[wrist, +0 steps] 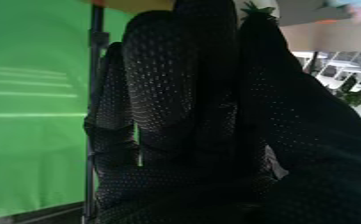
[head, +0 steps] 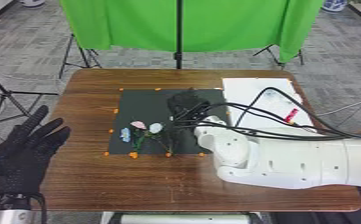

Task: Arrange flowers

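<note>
My left hand is open at the table's left edge, above the floor side, with nothing in it. Over the black mat is my right hand, just right of the white flower. Left of that flower are a pink flower and a blue flower, their green stems toward the mat's near edge. In the right wrist view, a green leaf and part of a white bloom show at the far end of my right hand; whether it holds them is unclear.
A white sheet lies at the table's right, with a red tag on a cable above it. Black cables loop over the sheet toward my right wrist. Orange marks line the mat. A green curtain hangs behind the table.
</note>
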Action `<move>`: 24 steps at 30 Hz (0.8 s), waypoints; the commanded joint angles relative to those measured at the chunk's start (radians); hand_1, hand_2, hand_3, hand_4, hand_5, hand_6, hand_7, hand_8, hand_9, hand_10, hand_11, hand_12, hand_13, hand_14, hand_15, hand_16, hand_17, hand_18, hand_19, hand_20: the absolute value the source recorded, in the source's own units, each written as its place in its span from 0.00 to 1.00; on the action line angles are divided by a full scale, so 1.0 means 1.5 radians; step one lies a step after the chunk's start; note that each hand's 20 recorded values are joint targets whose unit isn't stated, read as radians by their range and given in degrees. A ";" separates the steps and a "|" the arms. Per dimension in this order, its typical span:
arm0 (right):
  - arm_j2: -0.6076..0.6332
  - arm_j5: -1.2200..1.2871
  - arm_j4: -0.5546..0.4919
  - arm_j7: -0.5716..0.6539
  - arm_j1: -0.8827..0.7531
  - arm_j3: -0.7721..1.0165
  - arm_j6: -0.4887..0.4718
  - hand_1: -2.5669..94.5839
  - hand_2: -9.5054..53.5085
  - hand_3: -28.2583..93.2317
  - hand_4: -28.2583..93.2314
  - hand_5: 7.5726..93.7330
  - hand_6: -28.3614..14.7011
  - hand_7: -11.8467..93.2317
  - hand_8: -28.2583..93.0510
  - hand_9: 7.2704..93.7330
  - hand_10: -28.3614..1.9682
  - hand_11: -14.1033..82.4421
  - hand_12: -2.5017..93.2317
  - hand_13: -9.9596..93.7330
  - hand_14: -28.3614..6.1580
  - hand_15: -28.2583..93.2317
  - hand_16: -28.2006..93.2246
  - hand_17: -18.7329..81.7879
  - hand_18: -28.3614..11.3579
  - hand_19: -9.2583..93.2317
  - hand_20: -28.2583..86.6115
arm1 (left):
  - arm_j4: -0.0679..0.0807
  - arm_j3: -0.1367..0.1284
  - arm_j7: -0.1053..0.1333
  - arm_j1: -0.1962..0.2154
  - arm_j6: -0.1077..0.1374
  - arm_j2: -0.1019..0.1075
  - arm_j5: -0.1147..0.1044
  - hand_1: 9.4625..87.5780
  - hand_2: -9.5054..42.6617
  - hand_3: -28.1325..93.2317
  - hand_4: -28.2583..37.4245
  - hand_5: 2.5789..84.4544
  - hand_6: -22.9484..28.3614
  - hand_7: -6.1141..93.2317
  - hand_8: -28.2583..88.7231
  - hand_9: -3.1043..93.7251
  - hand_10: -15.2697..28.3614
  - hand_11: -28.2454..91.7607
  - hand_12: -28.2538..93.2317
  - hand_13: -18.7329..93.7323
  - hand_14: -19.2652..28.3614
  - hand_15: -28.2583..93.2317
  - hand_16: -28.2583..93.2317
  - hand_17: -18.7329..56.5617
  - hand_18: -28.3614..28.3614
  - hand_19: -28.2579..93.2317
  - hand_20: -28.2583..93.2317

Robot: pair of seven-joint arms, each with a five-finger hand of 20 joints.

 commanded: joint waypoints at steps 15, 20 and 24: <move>-0.054 0.016 0.052 0.037 -0.009 -0.003 -0.014 0.55 0.00 0.81 0.00 0.88 0.73 0.28 0.25 0.98 0.71 0.36 0.28 0.88 0.68 0.72 0.40 0.48 0.24 0.89 0.45 | 0.010 0.014 -0.002 -0.006 -0.006 0.006 -0.001 0.13 0.30 0.88 0.00 0.37 0.57 0.21 0.16 0.36 0.74 0.50 0.33 0.38 0.94 0.75 0.13 0.13 0.88 0.68 0.47; -0.061 0.018 0.050 0.038 -0.010 -0.004 -0.029 0.55 0.00 0.81 0.00 0.88 0.72 0.28 0.25 0.97 0.70 0.37 0.28 0.88 0.67 0.72 0.40 0.47 0.24 0.89 0.45 | 0.010 0.014 -0.004 -0.006 -0.007 0.004 -0.001 0.13 0.30 0.88 0.00 0.37 0.57 0.21 0.16 0.36 0.73 0.51 0.32 0.38 0.93 0.76 0.13 0.13 0.87 0.68 0.47; -0.059 0.019 0.045 0.034 -0.018 0.006 -0.054 0.54 0.00 0.81 0.00 0.87 0.70 0.27 0.25 0.96 0.68 0.37 0.28 0.87 0.66 0.72 0.40 0.46 0.24 0.89 0.45 | 0.009 0.014 -0.004 -0.006 -0.004 0.006 -0.002 0.13 0.30 0.88 0.00 0.36 0.56 0.21 0.16 0.36 0.73 0.52 0.32 0.38 0.92 0.77 0.13 0.13 0.87 0.69 0.46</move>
